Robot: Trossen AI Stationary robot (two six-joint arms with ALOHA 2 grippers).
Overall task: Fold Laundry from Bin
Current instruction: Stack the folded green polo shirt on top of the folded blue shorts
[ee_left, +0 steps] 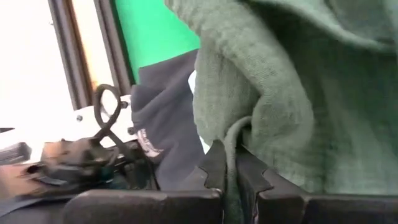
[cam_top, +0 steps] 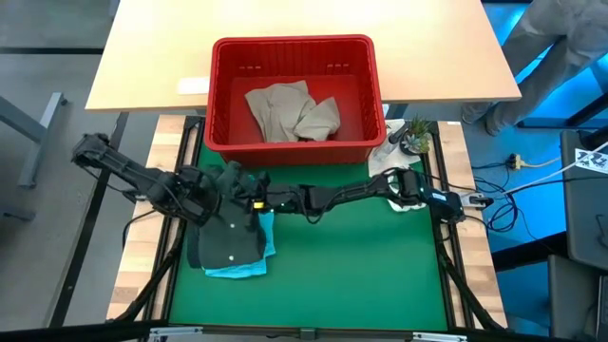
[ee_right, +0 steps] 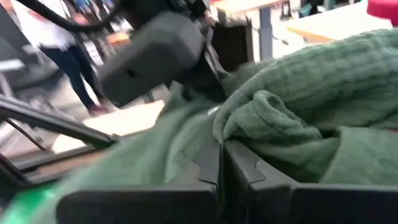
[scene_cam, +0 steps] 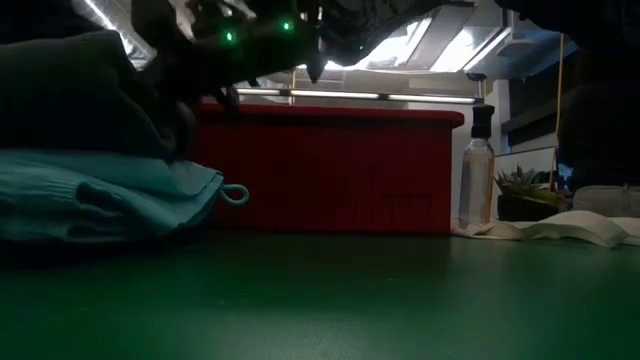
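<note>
1. Both arms meet over the left part of the green worktop [cam_top: 361,275], just in front of the red bin [cam_top: 294,142]. The left gripper [ee_left: 231,163] and the right gripper [ee_right: 222,163] each have their jaws closed narrow on a fold of the dark olive green garment [ee_left: 280,93].
2. The olive garment hangs bunched between the 2 grippers, above the stack near the worktop's left edge. In the wrist views its weave looks loose and crinkled, and it creases wherever it is pinched.
3. Below it lie a black garment [cam_top: 226,242] and, underneath that, a light teal garment [cam_top: 242,271] whose edge and small loop show in the low view.
4. The bin stands at the worktop's far edge and holds the beige-tan garment [cam_top: 290,112], crumpled on its floor.
5. Handling, as a judgement: the cloth is light, soft and limp, so it will sag and drape from any grip. It is best held at 2 corners or along a hem and spread taut before laying flat.
6. Risk, as a judgement: a pinch on a mid-panel fold gathers the fabric, so a tidy fold may need a regrasp.
7. A white cloth bag [cam_top: 389,157] and a small plant [cam_top: 414,136] sit at the far right corner.
</note>
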